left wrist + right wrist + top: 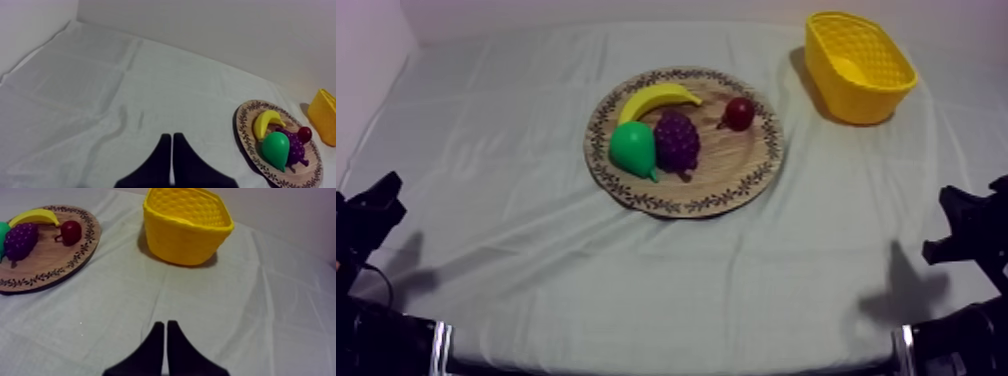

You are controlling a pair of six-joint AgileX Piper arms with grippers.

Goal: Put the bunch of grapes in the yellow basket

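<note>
The purple bunch of grapes (677,141) lies in the middle of the round wooden board (736,170), touching a green pear (633,148) on its left. The yellow basket (859,67) stands at the back right of the table. My left gripper (376,205) hovers at the left edge, far from the board. My right gripper (968,222) hovers at the right edge. In the left wrist view my left gripper (172,145) is a narrow shut wedge over bare cloth, the grapes (295,146) far off. In the right wrist view my right gripper (165,329) is shut too, short of the basket (186,225) and the grapes (21,239).
A banana (656,99) curves along the board's back rim and a small red fruit (739,113) lies at its right side. Bare cloth runs between the board and the basket and all along the front. A wall closes the table's far side.
</note>
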